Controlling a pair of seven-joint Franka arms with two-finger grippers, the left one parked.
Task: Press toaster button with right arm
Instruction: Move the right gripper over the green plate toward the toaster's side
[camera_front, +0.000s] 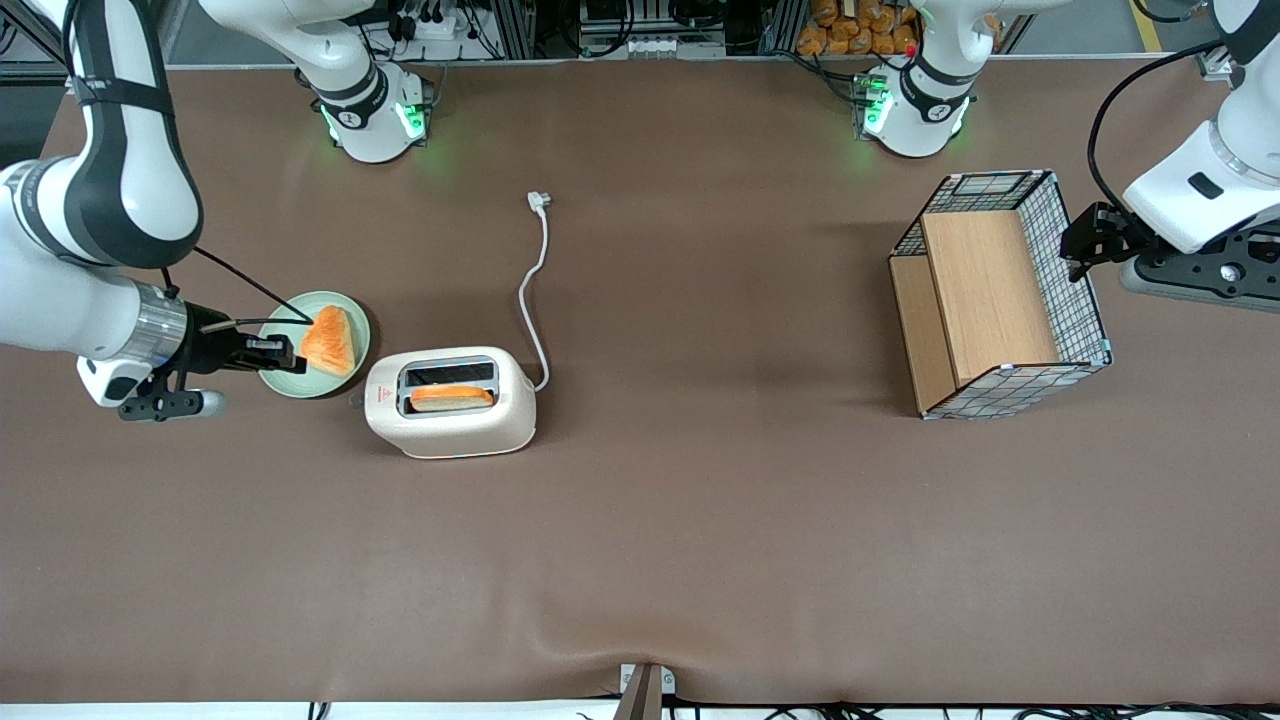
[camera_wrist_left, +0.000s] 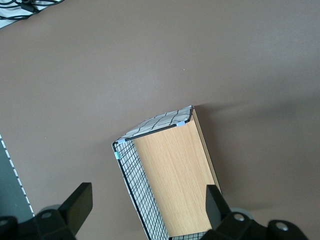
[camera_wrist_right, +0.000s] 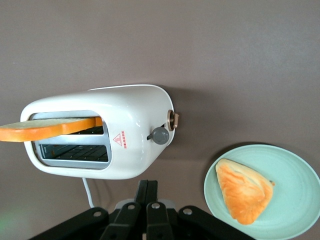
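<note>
The cream-white toaster (camera_front: 450, 405) (camera_wrist_right: 100, 132) stands on the brown table with a slice of toast (camera_front: 452, 397) (camera_wrist_right: 50, 129) in the slot nearer the front camera. The grey toaster button (camera_wrist_right: 160, 135) (camera_front: 355, 400) sticks out of its narrow end beside the small red logo. The right arm (camera_front: 110, 320) reaches in high from the working arm's end of the table. Its gripper (camera_front: 293, 353) (camera_wrist_right: 148, 184) is shut and holds nothing. It hovers over the edge of a green plate, a short way from the button and not touching it.
The pale green plate (camera_front: 300, 390) (camera_wrist_right: 300, 170) holds an orange pastry (camera_front: 330, 340) (camera_wrist_right: 245, 192) beside the toaster's button end. A white power cord (camera_front: 535, 290) trails from the toaster. A wire-mesh wooden basket (camera_front: 1000, 295) (camera_wrist_left: 170, 180) lies toward the parked arm's end.
</note>
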